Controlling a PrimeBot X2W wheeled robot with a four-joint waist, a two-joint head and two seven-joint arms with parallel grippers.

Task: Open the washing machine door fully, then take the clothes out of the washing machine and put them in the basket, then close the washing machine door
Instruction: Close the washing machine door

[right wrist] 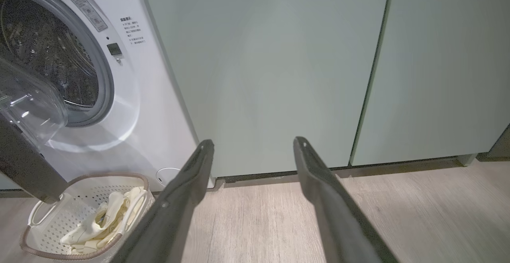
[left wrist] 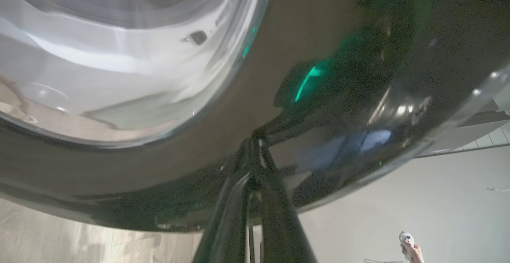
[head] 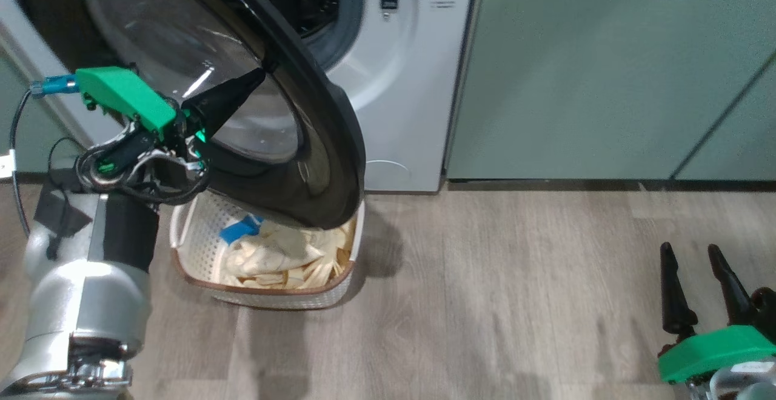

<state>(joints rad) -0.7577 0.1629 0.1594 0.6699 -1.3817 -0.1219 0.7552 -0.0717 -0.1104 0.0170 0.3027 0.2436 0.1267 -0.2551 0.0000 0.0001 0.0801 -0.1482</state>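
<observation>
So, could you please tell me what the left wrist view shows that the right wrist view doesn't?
Left wrist: the shut left end effector touching the black rim of the washing machine door, and a person's hand holding a white controller. Right wrist: the open right end effector, the basket holding the clothes, green cabinets. Both: the door and wooden floor.

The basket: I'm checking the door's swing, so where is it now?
Head view, lower left: the basket sits on the floor before the washing machine, beneath the door's lower edge.
</observation>
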